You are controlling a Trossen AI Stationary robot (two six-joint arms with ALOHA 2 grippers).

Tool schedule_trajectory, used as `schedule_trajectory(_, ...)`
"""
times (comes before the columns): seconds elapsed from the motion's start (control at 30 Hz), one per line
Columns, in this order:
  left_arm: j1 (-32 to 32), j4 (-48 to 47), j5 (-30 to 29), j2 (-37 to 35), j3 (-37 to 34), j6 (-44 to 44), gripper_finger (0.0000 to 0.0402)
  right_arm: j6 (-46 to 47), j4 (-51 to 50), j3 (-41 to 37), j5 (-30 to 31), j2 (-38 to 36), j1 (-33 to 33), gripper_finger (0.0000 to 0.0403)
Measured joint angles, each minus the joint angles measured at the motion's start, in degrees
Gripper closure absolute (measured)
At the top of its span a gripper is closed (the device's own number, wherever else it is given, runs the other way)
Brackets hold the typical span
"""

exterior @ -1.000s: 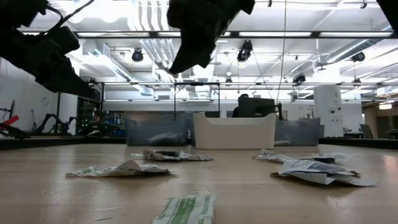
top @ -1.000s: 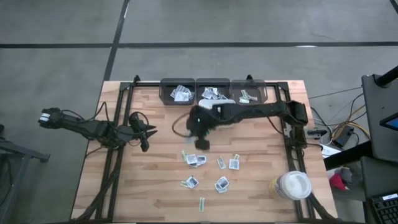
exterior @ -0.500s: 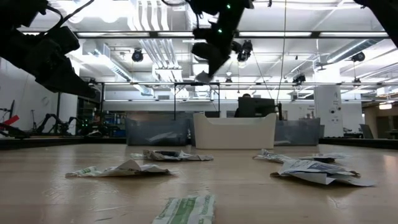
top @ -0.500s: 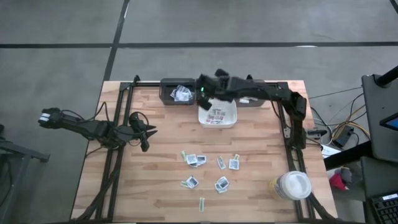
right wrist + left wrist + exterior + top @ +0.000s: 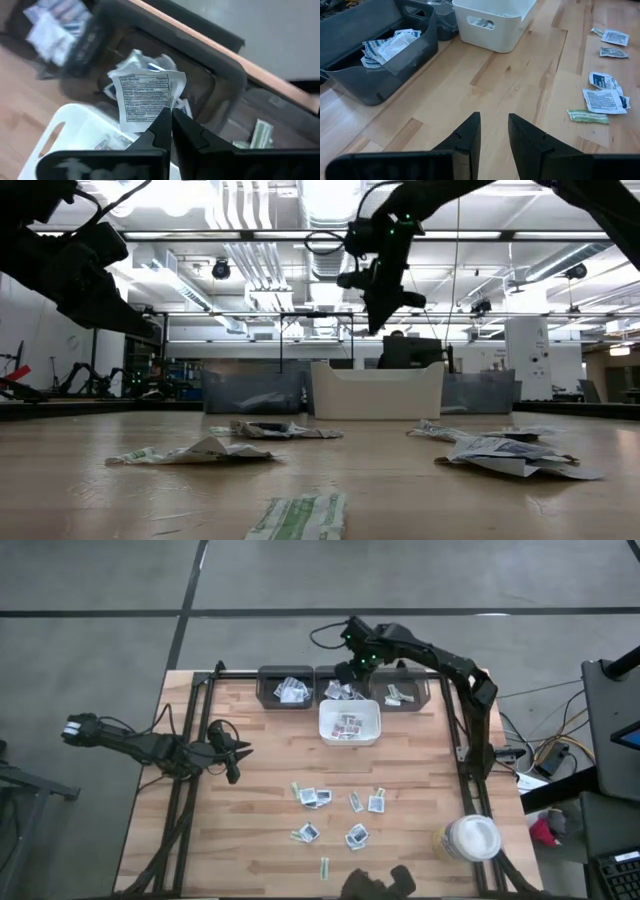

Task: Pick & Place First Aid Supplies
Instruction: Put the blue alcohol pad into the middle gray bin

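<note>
Three dark plastic bins [image 5: 342, 686] sit in a row along the far edge of the bench [image 5: 260, 810], a pale wooden top of jointed planks framed by black metal rails. Each bin holds crinkled paper packets: white with blue print in the far-left one [image 5: 390, 44], a mixed heap in the middle, greenish strips in the right one [image 5: 260, 132]. Just in front of the middle bin stands one white square tray [image 5: 350, 724] of smooth plastic with a handle slot in its wall and a few red-printed packets inside. Seven or so small flat packets [image 5: 316, 797] lie scattered on the wood toward the near edge, white and grey with blue stripes, and one narrow greenish strip [image 5: 325, 868] lies closest to the near edge. One round jar with a white lid [image 5: 472, 837] stands at the near right corner. The right gripper [image 5: 170, 120] hangs over the middle bin, its jaws pinched tight on the edge of one white printed packet [image 5: 146, 100], which hangs below them. The left gripper [image 5: 494, 131] waits low over the left part of the bench, its jaws a narrow gap apart and holding nothing.
</note>
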Motion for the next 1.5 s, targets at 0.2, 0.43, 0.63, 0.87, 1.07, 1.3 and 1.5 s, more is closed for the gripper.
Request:
schedule_trajectory(0.2,0.0,0.0,-0.3,0.0,0.0,0.0,0.0307,1.9,-1.3,0.0,-1.1,2.7,-0.6,0.0394)
schedule_trajectory(0.43,0.0,0.0,-0.9,0.0,0.0,0.0,0.0307,-0.1,-1.4,0.0,-0.7,7.5,-0.4,0.0394)
schedule_trajectory(0.63,0.0,0.0,-1.1,0.0,0.0,0.0,0.0307,-3.0,-1.4,-0.1,1.2,10.6,-0.4,0.0394)
schedule_trajectory(0.87,0.0,0.0,-1.1,0.0,0.0,0.0,0.0307,-6.8,-1.0,-0.1,2.4,10.8,-0.4,0.0394)
schedule_trajectory(1.07,0.0,0.0,-1.1,0.0,0.0,0.0,0.0307,-11.8,-0.9,-0.1,2.2,11.4,-0.7,0.0390)
schedule_trajectory(1.3,0.0,0.0,-1.1,0.0,0.0,0.0,0.0307,-14.6,-1.3,0.0,1.8,11.2,-0.9,0.0341)
schedule_trajectory(1.5,0.0,0.0,-1.1,0.0,0.0,0.0,0.0307,-13.3,-18.1,4.9,-4.2,10.2,-0.5,0.0304)
